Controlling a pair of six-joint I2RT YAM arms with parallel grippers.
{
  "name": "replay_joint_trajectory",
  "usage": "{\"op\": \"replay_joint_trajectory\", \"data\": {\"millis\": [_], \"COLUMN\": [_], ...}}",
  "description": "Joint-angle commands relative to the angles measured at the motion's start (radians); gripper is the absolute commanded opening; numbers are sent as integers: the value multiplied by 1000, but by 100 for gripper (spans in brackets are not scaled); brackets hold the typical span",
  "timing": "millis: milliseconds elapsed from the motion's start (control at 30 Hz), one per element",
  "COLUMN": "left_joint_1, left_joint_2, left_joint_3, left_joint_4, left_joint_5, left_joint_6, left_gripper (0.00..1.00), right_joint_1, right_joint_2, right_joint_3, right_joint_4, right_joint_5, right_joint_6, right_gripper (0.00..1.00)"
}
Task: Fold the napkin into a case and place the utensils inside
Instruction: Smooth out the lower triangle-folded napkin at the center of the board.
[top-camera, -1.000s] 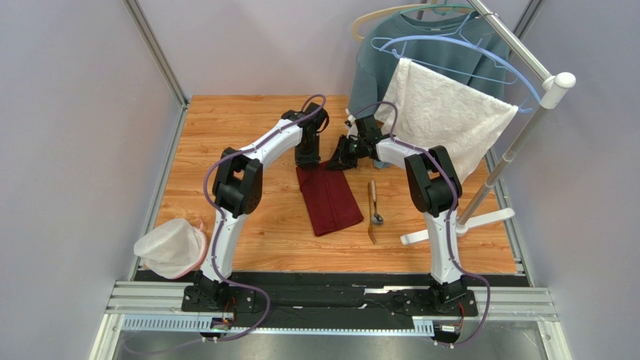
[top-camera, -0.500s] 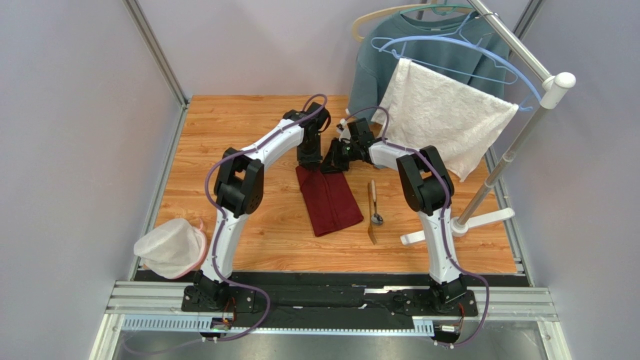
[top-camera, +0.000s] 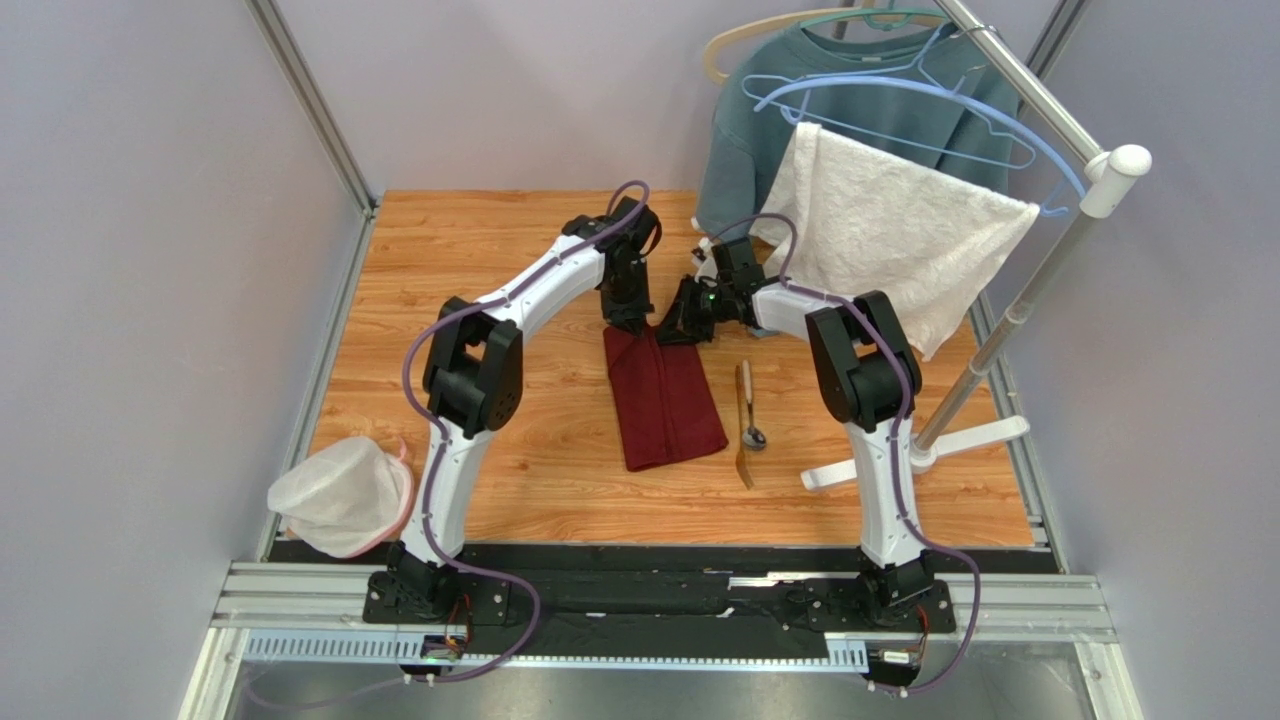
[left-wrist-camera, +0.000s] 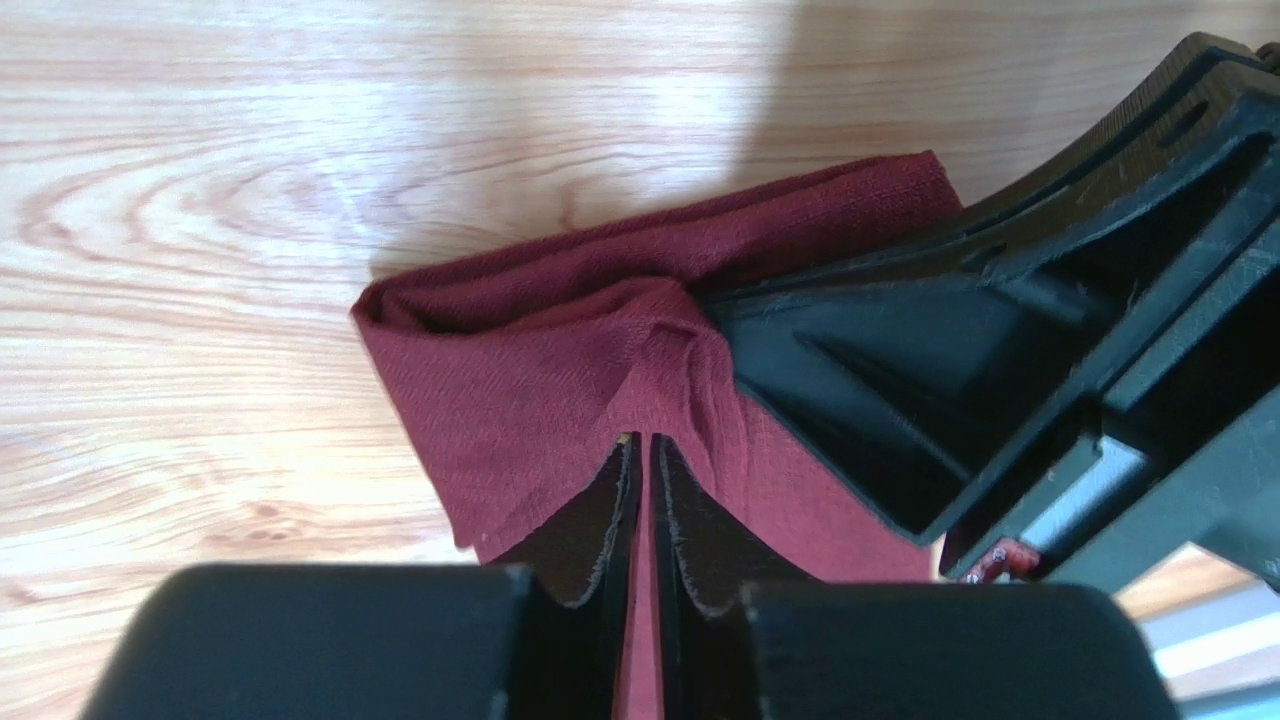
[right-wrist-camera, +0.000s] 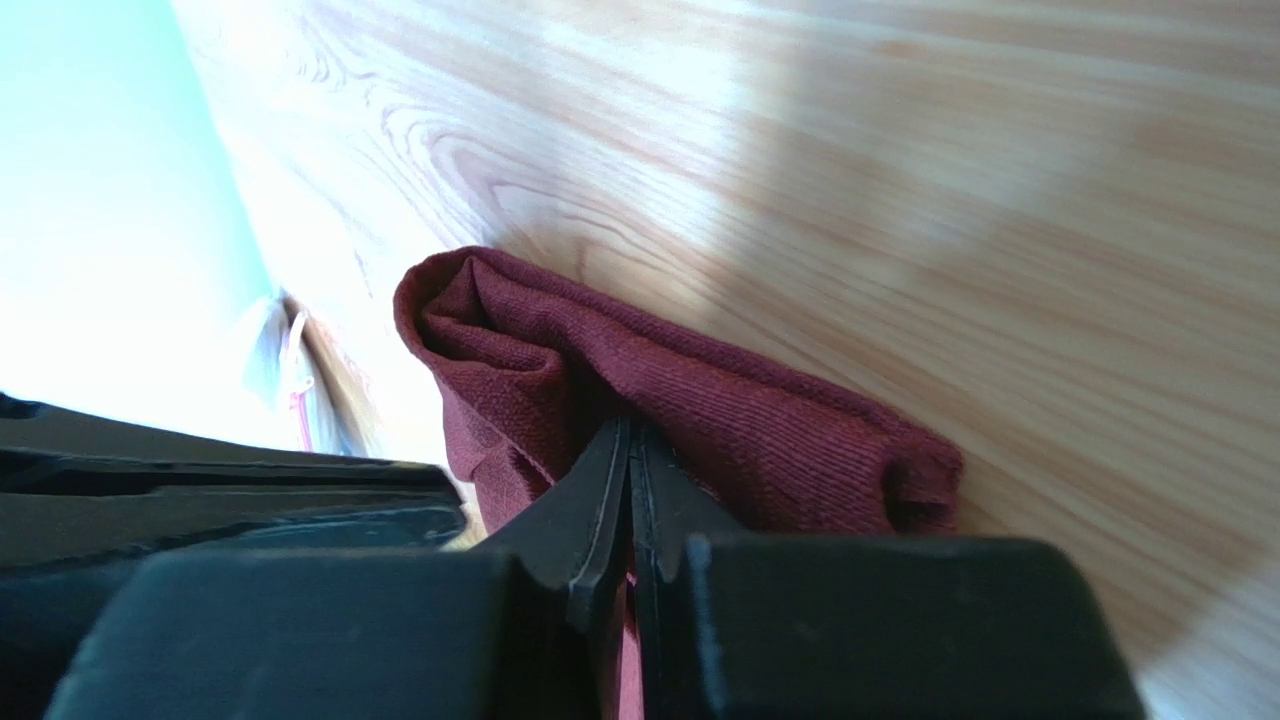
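Note:
The maroon napkin (top-camera: 661, 402) lies folded into a narrow oblong on the wooden table (top-camera: 496, 270). Both grippers meet at its far end. My left gripper (top-camera: 630, 320) is shut and empty just above the bunched far edge. My right gripper (top-camera: 679, 329) is shut on the neighbouring corner of the napkin (right-wrist-camera: 781, 428), the cloth pinched between its tips (right-wrist-camera: 628, 438). To the right of the cloth lie the utensils: a golden-brown piece (top-camera: 742, 387) and a silver spoon (top-camera: 754, 438), both untouched.
A clothes rack (top-camera: 1052, 225) at the right holds a white towel (top-camera: 887, 225) and a grey-blue sweatshirt (top-camera: 747, 143), and its white foot (top-camera: 917, 450) rests on the table beside the utensils. A white mesh pouch (top-camera: 343, 495) sits at the near left corner.
My left gripper has closed above the napkin's far edge. My right gripper swung a little left and back while holding its corner. The far end of the cloth has bunched up.

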Motion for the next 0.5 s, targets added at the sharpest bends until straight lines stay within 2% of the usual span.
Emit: {"op": "replay_joint_trajectory", "data": {"millis": [0, 200, 467], "left_joint_1": [-5, -4, -4], "left_joint_2": [-69, -3, 77], "left_joint_3": [12, 48, 84], "left_joint_4": [59, 106, 131], "left_joint_5": [54, 158, 171], "left_joint_6": [-44, -75, -89], "left_gripper": [10, 4, 2], "right_joint_1": [-21, -21, -26], "right_joint_2": [-82, -69, -70], "right_joint_3": [-28, -34, -43], "right_joint_4": [-14, -15, -14], "right_joint_5": [46, 49, 57], "right_joint_6": [-43, -41, -41], "right_gripper": [6, 6, 4]}}
